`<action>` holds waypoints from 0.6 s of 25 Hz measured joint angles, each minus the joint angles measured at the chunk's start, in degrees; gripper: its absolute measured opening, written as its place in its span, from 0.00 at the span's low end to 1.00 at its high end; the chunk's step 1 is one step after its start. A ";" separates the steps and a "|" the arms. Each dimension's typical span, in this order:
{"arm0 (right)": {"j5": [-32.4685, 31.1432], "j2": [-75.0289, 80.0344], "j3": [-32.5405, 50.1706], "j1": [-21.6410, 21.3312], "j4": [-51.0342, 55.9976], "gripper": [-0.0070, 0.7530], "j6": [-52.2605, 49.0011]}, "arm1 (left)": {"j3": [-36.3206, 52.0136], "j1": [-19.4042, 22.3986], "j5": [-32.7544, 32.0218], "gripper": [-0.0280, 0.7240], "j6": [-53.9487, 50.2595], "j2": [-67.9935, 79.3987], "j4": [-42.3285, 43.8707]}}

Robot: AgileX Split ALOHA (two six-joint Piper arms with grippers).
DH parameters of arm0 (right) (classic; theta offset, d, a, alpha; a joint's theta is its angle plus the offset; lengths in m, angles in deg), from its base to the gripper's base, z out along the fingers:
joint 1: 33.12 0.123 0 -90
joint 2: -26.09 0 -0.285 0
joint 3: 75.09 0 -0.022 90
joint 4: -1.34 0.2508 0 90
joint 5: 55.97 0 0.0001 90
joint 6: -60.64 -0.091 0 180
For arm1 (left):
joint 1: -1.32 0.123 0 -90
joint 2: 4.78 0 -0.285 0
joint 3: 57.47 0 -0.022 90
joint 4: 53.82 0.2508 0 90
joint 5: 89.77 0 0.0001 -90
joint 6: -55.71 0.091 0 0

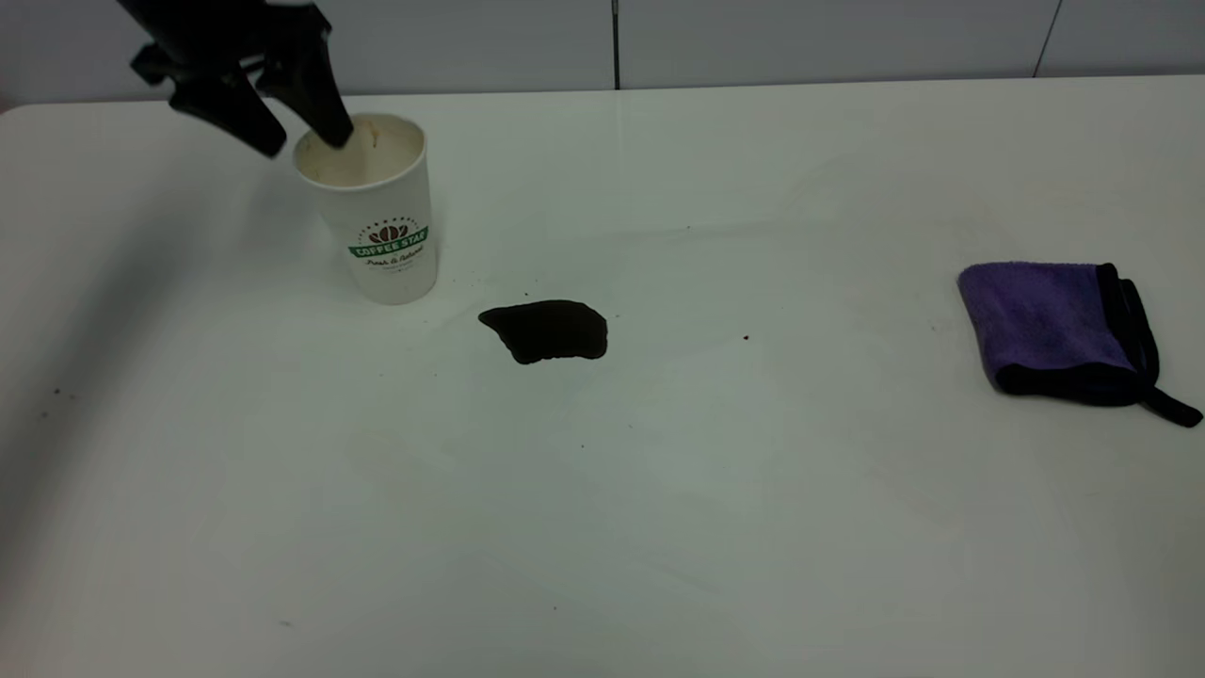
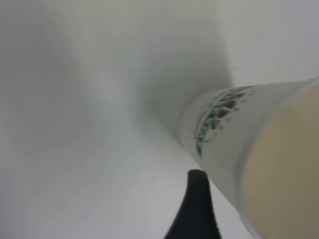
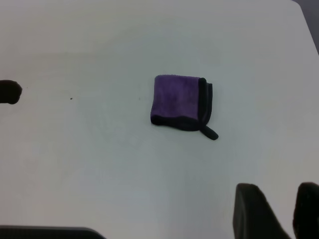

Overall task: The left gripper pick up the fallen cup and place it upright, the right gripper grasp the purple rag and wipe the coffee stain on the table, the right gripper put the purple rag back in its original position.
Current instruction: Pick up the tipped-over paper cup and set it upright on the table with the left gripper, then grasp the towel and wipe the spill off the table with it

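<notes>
Up top, the left gripper stands spread (one finger inside) astride the upright cup's rim.

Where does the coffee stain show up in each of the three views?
Exterior view: the coffee stain lies centre-left on the table, between the cup and the purple rag.
Left wrist view: not in it; only the cup shows.
Right wrist view: a sliver at the picture's edge.
Shared landmark: the purple rag, in the exterior and right wrist views.

White table holding an upright paper cup near its far left corner, a dark coffee stain mid-table, and a purple rag by the right edge.
</notes>
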 joint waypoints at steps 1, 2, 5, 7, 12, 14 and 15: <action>0.00 0.00 0.00 0.00 0.00 0.32 0.00 | -1.24 0.11 -1.95 0.97 0.05 -1.93 0.48; 0.00 0.00 0.00 0.00 0.00 0.32 0.00 | -2.48 0.11 -4.52 0.99 0.04 -3.99 0.90; 0.00 0.00 0.00 0.00 0.00 0.32 0.00 | -5.71 0.69 -12.23 0.97 -0.19 -10.14 2.02; 0.00 0.00 0.00 0.00 0.00 0.32 0.00 | -6.74 1.16 -16.85 0.94 -1.21 -14.16 3.17; 0.00 0.00 0.00 0.00 0.00 0.32 0.00 | -7.02 1.91 -16.95 0.80 -6.06 -23.76 6.98; 0.00 0.00 0.00 0.00 0.00 0.32 0.00 | -7.02 1.97 -16.95 0.73 -7.23 -26.49 8.22; 0.00 0.00 0.00 0.00 0.00 0.32 0.00 | -6.88 1.97 -16.95 0.70 -8.26 -27.83 8.91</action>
